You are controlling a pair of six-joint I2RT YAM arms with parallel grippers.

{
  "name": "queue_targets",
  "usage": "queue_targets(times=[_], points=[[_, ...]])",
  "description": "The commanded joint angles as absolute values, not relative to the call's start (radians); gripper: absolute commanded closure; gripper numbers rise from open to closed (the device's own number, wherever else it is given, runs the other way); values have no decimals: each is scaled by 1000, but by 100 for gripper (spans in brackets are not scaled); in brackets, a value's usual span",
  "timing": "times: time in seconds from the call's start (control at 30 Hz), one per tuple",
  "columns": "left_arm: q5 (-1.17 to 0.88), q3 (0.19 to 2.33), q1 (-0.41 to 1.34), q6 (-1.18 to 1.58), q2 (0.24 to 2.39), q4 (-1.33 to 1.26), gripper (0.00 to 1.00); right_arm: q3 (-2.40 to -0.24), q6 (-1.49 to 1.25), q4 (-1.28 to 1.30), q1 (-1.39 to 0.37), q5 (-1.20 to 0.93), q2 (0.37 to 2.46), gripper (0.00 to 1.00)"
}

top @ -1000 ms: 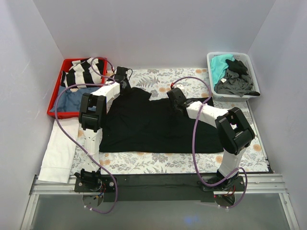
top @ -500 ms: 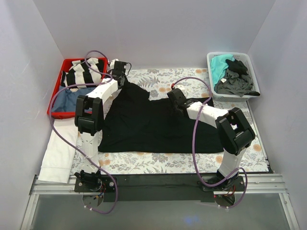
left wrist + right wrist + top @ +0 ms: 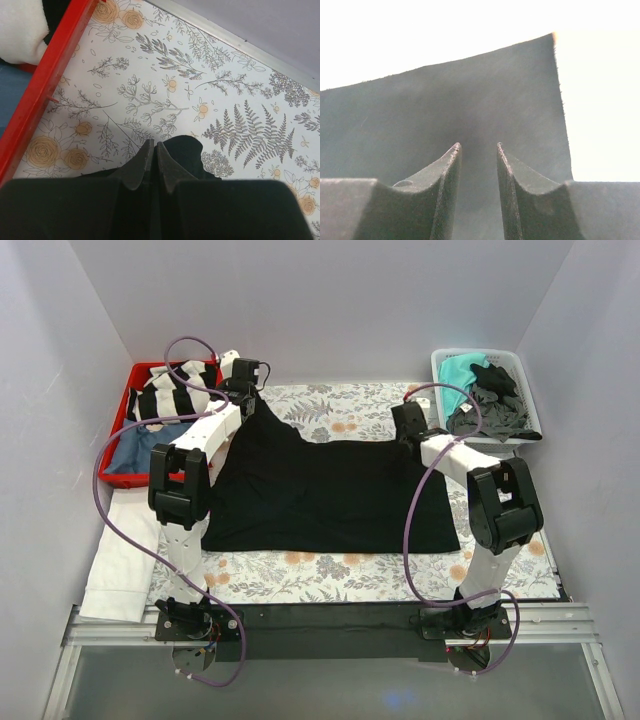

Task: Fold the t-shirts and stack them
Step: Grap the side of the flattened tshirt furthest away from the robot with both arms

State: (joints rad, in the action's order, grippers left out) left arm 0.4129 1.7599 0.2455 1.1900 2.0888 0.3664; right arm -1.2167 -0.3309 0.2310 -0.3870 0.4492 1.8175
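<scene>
The black t-shirt [image 3: 320,490] lies spread across the floral mat [image 3: 330,575]. My left gripper [image 3: 247,392] is at its far left corner, shut on the cloth, which is drawn into a point there. In the left wrist view the jaws [image 3: 154,145] are closed with black cloth [image 3: 182,150] past the tips. My right gripper [image 3: 406,418] is at the shirt's far right corner. In the right wrist view its jaws [image 3: 477,146] stand a little apart over the black cloth [image 3: 445,100]. A teal shirt [image 3: 460,375] and a dark grey one [image 3: 490,412] lie in the white basket [image 3: 440,365].
A red tray [image 3: 112,455] at the far left holds striped cloth [image 3: 175,395] and blue cloth [image 3: 140,450]; its wall [image 3: 45,95] is close to my left gripper. A white cloth [image 3: 125,550] lies at the mat's left edge. Walls enclose three sides.
My left gripper moved further back and left, pulling the shirt's corner taut. My right gripper moved right and back, and the shirt's far right side spread out to a straight edge.
</scene>
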Motion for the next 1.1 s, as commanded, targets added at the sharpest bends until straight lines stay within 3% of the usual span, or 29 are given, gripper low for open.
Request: queue_targets(times=[0.0,0.33,1.07], points=[[451,1758,245,1181,2063,356,100,-1316,-285,229,-327,476,1871,59],[485,1744,244,1190,2074,360,100,-1505,-219,261,-276,534,2072,57],[583,1704,212,1250,2059,414,100,-1650,-225,317,-172,457,2210,55]])
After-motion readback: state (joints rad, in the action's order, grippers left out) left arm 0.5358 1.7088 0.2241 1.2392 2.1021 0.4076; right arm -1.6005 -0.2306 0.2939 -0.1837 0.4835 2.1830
